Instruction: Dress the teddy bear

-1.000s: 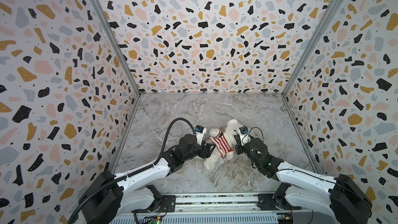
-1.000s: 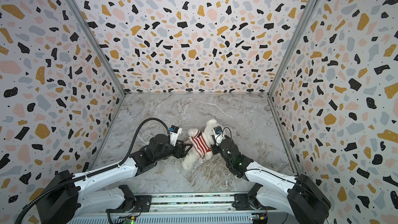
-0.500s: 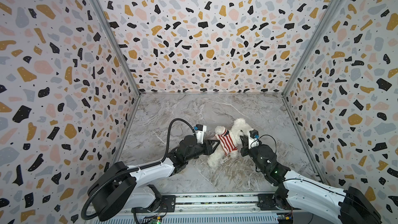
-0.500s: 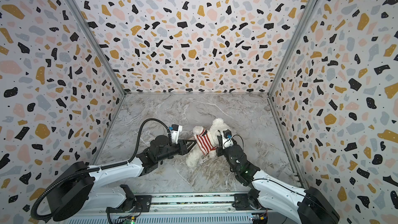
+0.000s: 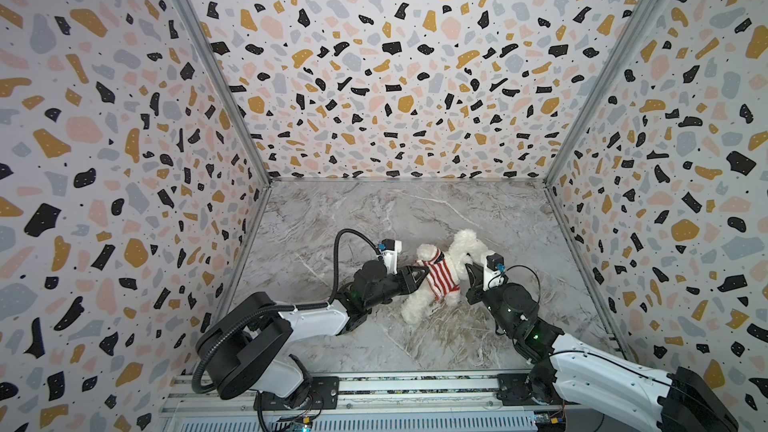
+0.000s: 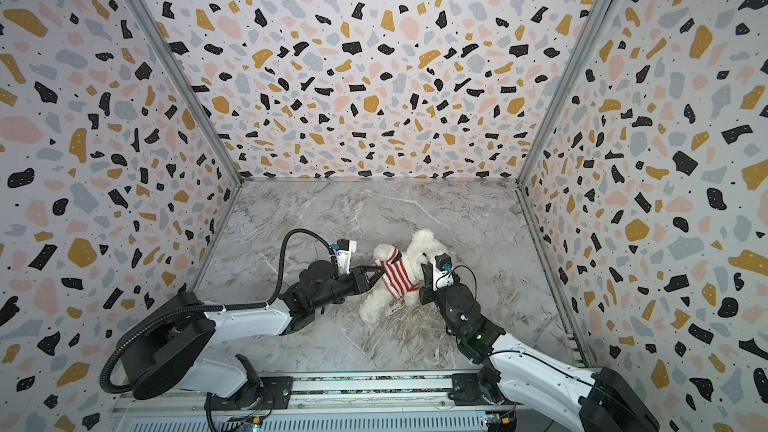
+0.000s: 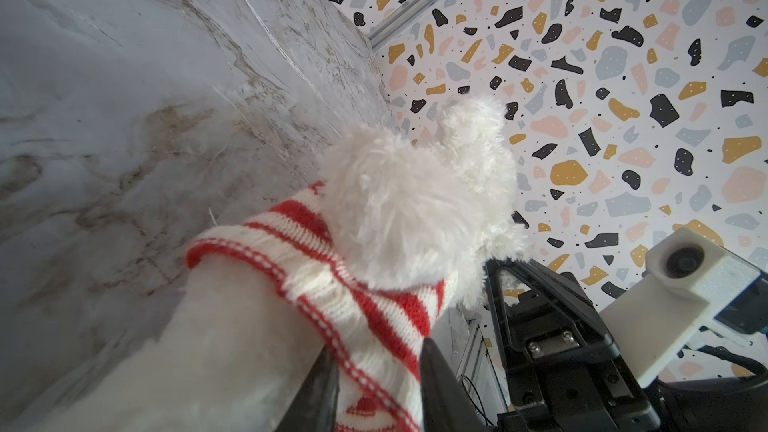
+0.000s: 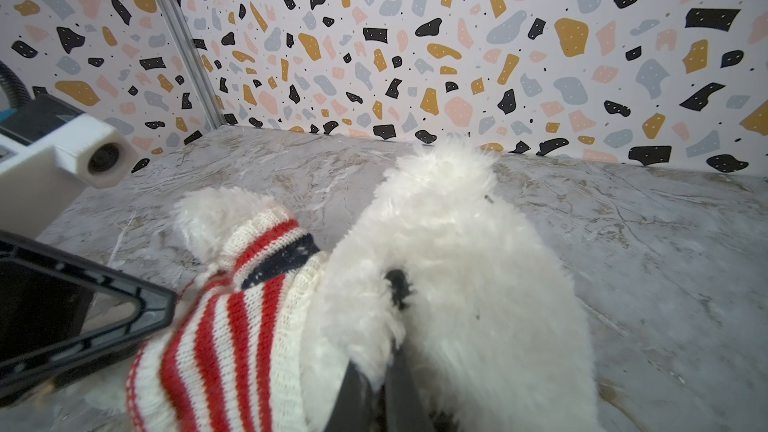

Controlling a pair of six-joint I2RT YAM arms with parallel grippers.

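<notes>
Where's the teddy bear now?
In both top views the teddy bear lies on the floor just right of centre, between the left gripper on its sweater and the right gripper.

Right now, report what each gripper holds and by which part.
Left gripper holds nothing yet; it is closing on the striped sweater at its hem edge. Right gripper is shut on the teddy bear, gripping fur by its head near the collar.

The grey marbled tabletop (image 5: 332, 222) carries the teddy bear (image 5: 465, 249) in a striped sweater (image 5: 442, 278).
</notes>
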